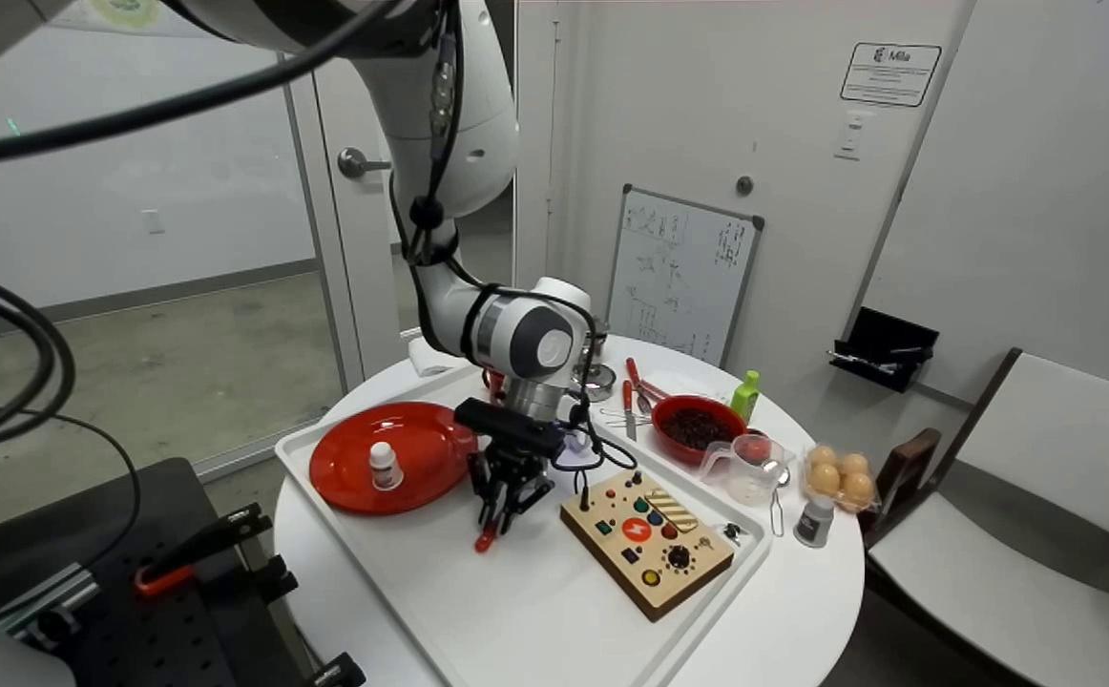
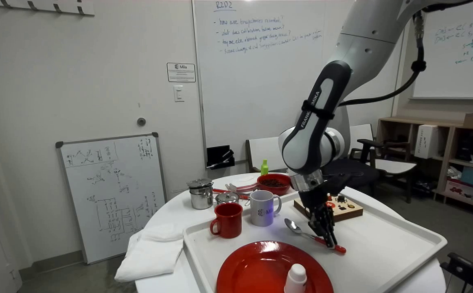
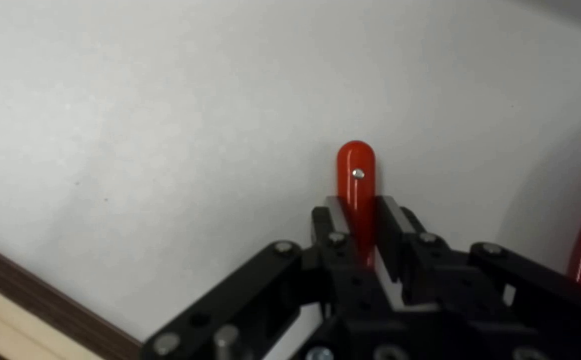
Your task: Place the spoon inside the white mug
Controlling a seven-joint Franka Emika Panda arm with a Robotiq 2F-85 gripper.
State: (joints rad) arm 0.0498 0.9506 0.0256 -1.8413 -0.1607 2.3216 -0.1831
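Observation:
The spoon has a red handle and a silvery bowl (image 2: 292, 225). It lies level, on or just above the white tray (image 2: 387, 240); I cannot tell which. My gripper (image 3: 358, 202) is shut on the handle (image 3: 356, 157) near its end, with a finger on each side. In both exterior views the gripper (image 1: 494, 525) (image 2: 329, 243) points down at the tray. The handle's red tip (image 1: 485, 543) sticks out past the fingers. The white mug (image 2: 262, 209) stands upright on the tray beyond the spoon's bowl, handle toward the arm. In an exterior view it is mostly hidden behind the gripper (image 1: 574, 447).
A red mug (image 2: 228, 219) stands beside the white mug. A red plate (image 1: 364, 477) holds a small white shaker (image 1: 385, 468). A wooden button box (image 1: 650, 544) is on the gripper's other side. Metal pots (image 2: 201, 195) and a red bowl (image 1: 674, 448) stand behind the tray.

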